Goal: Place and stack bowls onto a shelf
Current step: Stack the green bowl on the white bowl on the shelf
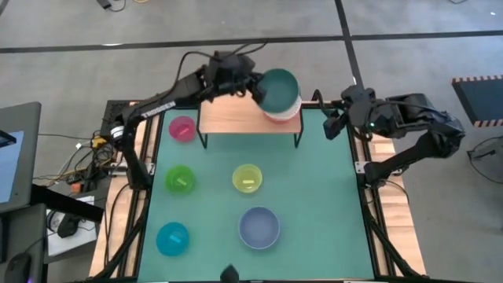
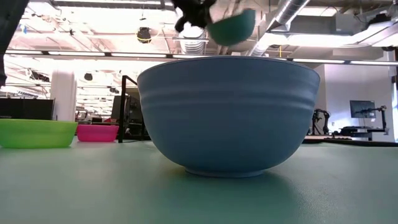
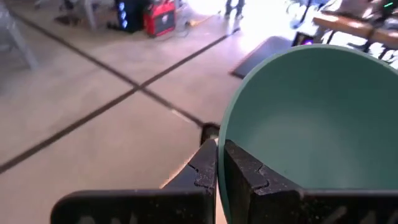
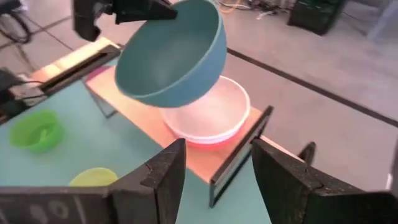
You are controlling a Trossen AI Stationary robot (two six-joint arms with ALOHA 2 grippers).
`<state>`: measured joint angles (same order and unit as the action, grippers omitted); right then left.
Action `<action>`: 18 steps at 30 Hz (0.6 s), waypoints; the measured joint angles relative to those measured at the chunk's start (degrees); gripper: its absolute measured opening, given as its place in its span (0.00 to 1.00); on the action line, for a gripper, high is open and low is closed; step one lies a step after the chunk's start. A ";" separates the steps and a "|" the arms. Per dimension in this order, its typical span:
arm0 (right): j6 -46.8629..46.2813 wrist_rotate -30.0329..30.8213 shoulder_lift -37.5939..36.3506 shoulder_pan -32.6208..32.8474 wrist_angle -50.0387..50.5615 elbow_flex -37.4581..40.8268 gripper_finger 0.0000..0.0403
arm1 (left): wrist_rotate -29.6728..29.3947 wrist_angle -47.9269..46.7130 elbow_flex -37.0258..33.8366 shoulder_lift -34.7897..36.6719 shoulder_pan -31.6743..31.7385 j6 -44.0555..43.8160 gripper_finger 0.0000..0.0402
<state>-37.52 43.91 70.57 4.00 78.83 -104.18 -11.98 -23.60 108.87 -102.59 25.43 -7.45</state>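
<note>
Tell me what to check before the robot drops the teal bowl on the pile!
1. Left claw pinching the teal bowl by its rim: ok.
2. Teal bowl above the white bowl: ok, tilted.
3. White bowl sitting in the red bowl on the shelf: ok.
4. Right claw open and apart from the stack: ok.
5. Teal bowl level: not ok.

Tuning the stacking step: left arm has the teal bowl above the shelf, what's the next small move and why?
Probably lower the left tool, levelling the dark teal bowl into the white bowl before releasing. The teal bowl is pinched by its rim, tilted and apart above the white-on-red stack at the shelf end. The right tool stands open just off that end, holding nothing.
</note>
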 joint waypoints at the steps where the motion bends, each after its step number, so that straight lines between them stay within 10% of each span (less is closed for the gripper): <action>1: -0.33 -0.13 0.41 -0.61 0.22 0.00 0.52 | 0.78 0.24 0.01 -0.90 1.14 -0.32 0.00; 18: -2.15 -5.56 4.52 -7.69 1.31 0.13 0.52 | 13.06 -1.33 0.05 -6.33 6.84 1.49 0.08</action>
<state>-39.66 38.35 75.09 -3.69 80.14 -104.05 1.08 -24.93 108.91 -108.92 32.27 -5.96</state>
